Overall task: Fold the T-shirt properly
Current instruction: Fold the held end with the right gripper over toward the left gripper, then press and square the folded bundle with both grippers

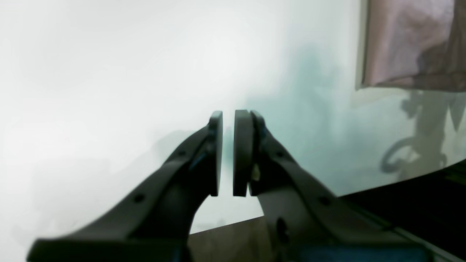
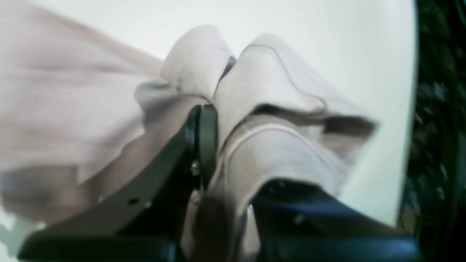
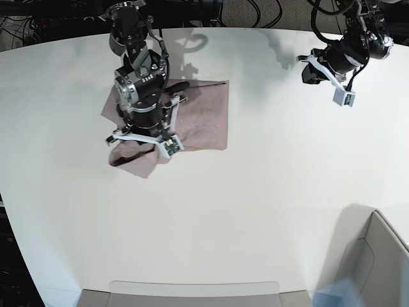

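The dusty-pink T-shirt [image 3: 206, 115] lies partly folded on the white table [image 3: 255, 192], left of centre toward the back. My right gripper [image 3: 140, 142] is over its left side, shut on a bunched fold of the T-shirt [image 2: 276, 83]. In the right wrist view the cloth drapes over one finger and hides it, and the right gripper [image 2: 218, 109] holds the fold well above the table. My left gripper [image 3: 310, 70] hangs at the back right, well away from the shirt. In the left wrist view the left gripper [image 1: 228, 115] shows a narrow gap between empty pads. The T-shirt [image 1: 407, 43] is far off.
A grey bin [image 3: 377, 256] stands at the front right corner, and a grey strip [image 3: 192, 291] runs along the front edge. Dark cables [image 3: 255, 9] lie behind the table's back edge. The table's dark edge [image 1: 418, 196] passes close under my left gripper.
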### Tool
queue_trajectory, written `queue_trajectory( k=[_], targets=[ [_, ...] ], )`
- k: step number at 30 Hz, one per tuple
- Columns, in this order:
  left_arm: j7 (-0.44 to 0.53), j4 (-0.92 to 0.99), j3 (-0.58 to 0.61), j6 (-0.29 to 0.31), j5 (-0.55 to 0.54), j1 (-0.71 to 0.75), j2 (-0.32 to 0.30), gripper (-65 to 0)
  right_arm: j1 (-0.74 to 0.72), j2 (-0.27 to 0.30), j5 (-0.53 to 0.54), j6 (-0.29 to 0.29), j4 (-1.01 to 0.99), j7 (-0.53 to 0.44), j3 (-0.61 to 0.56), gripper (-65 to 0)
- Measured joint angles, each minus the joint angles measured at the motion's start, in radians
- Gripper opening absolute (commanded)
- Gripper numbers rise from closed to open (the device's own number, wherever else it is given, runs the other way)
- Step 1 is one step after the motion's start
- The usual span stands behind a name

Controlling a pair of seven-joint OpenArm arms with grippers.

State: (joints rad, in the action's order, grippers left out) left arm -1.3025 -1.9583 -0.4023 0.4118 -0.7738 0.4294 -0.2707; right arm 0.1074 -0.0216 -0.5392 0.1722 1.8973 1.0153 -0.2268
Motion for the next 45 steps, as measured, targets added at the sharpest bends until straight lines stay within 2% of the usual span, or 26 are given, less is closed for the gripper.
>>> queue_trajectory(
  k=[7,13,17,21,24,26,30,34,37,40,42,44,45],
  targets=[
    [0.001,0.0,0.0,0.0,-0.003,-0.002,0.002,-59.9,-0.063,-0.044,-0.041,-0.009,-0.132,0.006,-0.051,-65.0],
    [0.001,0.0,0.0,0.0,-0.002,-0.002,0.002,-59.9,-0.089,-0.056,-0.043,-0.129,-0.212,0.007,-0.16,-65.0],
    [0.001,0.0,0.0,0.0,-0.005,-0.002,0.002,-59.9,-0.093,-0.06,-0.04,-0.152,-0.279,0.006,-0.224,-64.3],
    [0.001,0.001,0.0,0.0,-0.005,-0.003,0.002,-59.9,-0.09,-0.066,-0.041,-0.159,-0.276,0.007,-0.246,-42.4],
    [0.001,0.002,0.0,0.0,-0.005,-0.003,0.002,-59.9,-0.09,-0.094,-0.041,-0.159,-0.255,0.005,-0.267,-34.0],
    [0.001,0.002,0.0,0.0,-0.005,-0.003,0.002,-59.9,-0.09,-0.106,-0.04,-0.162,-0.245,0.001,-0.318,-32.0],
    [0.001,0.002,0.0,0.0,-0.005,-0.003,0.002,-59.9,-0.074,-0.107,-0.037,-0.162,-0.24,-0.002,-0.438,-32.1],
    [0.001,0.002,0.0,0.0,-0.005,-0.003,0.002,-59.9,-0.05,-0.104,-0.028,-0.158,-0.206,0.001,-0.48,-32.1],
    [0.001,0.002,0.0,0.0,-0.005,-0.003,0.002,-59.9,-0.038,-0.1,-0.036,-0.159,-0.132,-0.04,-0.452,-32.1],
    [0.001,0.002,0.0,0.0,-0.005,-0.003,0.005,-59.9,-0.019,-0.094,-0.031,-0.158,-0.102,-0.107,-0.317,-32.2],
    [0.002,0.002,0.014,0.0,-0.005,-0.004,0.005,-60.0,-0.015,-0.056,-0.034,-0.153,-0.102,-0.114,-0.231,-33.3],
    [0.011,0.002,0.077,-0.001,0.0,-0.006,0.002,-61.2,-0.005,-0.013,-0.031,-0.153,-0.091,-0.122,-0.133,-38.0],
    [0.017,0.002,0.124,0.0,-0.002,-0.013,0.002,-63.2,-0.004,0.006,0.015,-0.155,-0.074,-0.119,-0.084,-42.0]
  ],
)
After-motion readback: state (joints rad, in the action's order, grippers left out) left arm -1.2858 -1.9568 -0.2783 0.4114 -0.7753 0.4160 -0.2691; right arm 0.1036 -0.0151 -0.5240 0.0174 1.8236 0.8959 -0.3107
